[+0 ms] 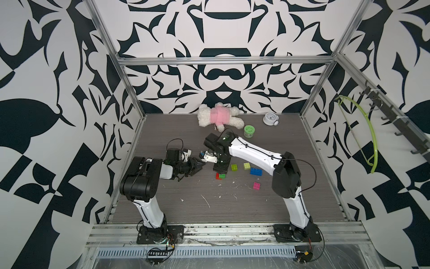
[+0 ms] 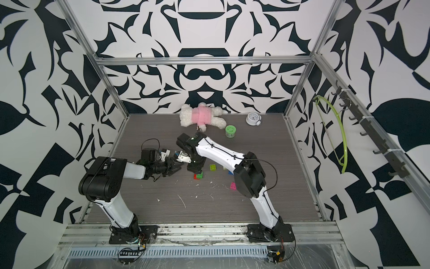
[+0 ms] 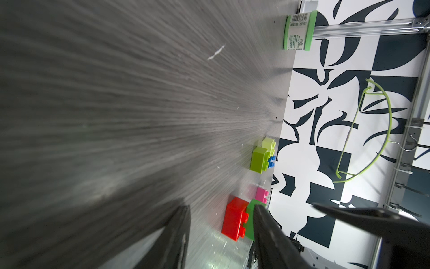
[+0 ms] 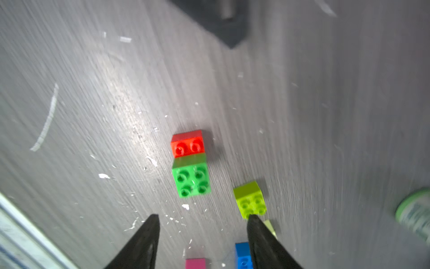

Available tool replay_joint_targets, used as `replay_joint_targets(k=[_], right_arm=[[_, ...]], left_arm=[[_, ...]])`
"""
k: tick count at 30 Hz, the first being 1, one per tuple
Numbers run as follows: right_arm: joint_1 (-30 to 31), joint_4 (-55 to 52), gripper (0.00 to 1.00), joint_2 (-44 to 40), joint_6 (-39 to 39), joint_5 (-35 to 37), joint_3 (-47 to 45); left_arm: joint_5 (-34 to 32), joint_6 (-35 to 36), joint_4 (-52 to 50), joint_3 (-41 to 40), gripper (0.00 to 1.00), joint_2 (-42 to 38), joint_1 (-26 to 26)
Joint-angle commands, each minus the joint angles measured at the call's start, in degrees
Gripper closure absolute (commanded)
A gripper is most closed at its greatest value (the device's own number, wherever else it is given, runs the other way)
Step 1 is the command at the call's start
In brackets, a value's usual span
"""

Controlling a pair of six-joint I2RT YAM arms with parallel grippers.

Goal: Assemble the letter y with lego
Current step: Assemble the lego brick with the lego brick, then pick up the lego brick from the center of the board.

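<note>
A green lego brick [image 4: 192, 179] sits stacked half over a red one [image 4: 187, 144], joined on the table; both top views show the pair [image 1: 220, 175] [image 2: 198, 175]. My right gripper [image 4: 203, 219] [image 1: 220, 168] hovers just above and behind the pair, open, with nothing between its fingers. Beside it lie two yellow-green squares [image 1: 234, 167] [image 1: 247, 165], a longer blue brick [image 1: 256, 171] and a pink one [image 1: 256, 185], all loose. My left gripper [image 3: 221, 209] [image 1: 201, 165] is low over the table left of the pair, open and empty, pointing at the red brick [image 3: 233, 217].
A white and pink plush toy [image 1: 217, 115], a green round jar [image 1: 249, 131] and a small white clock [image 1: 270, 119] stand along the back of the grey table [image 1: 186, 209]. A green hanger [image 1: 370, 139] hangs on the right wall. White scuffs mark the tabletop.
</note>
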Motion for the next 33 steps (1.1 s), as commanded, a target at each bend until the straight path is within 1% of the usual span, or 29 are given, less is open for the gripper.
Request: replay_joint_targets(k=[1,3,6,13,18,22,29,33], right_arm=[[-5.60,2.78,0.41,-2.07,14.73,-2.18,-2.13],[-8.51,1.74,0.44,-1.26,23.44,-1.72,-2.30],[-11.11,-0.62,0.44,0.17,32.37,-2.31,-2.49],[-11.24,-2.03,0.46,3.86,41.47,-5.33,-1.35],[-11.18,-2.93,0.47,5.71,43.66,-5.82,-1.09],[-11.16,-3.77,0.48,6.55,43.75,-5.79,-1.04],[-11.16,-4.80,0.48,7.78,42.71,-3.59,-0.61],[-11.16,-3.85,0.52,8.57,42.57,-4.18,-0.67]], left_arm=[[-1.59,1.32,-3.29,-0.77,0.51,-0.79,0.18],[-1.66,1.49,-3.54,-0.65,0.51,-0.78,0.18],[-1.76,1.66,-3.75,-0.54,0.51,-0.88,0.16],[-1.83,1.82,-4.11,-0.45,0.51,-0.81,0.20],[-1.88,2.06,-4.55,-0.29,0.51,-0.89,0.11],[-1.79,2.11,-4.62,-0.32,0.51,-0.79,0.16],[-1.74,2.17,-4.68,-0.20,0.51,-0.61,0.20],[-1.74,2.20,-4.70,-0.19,0.51,-0.59,0.14]])
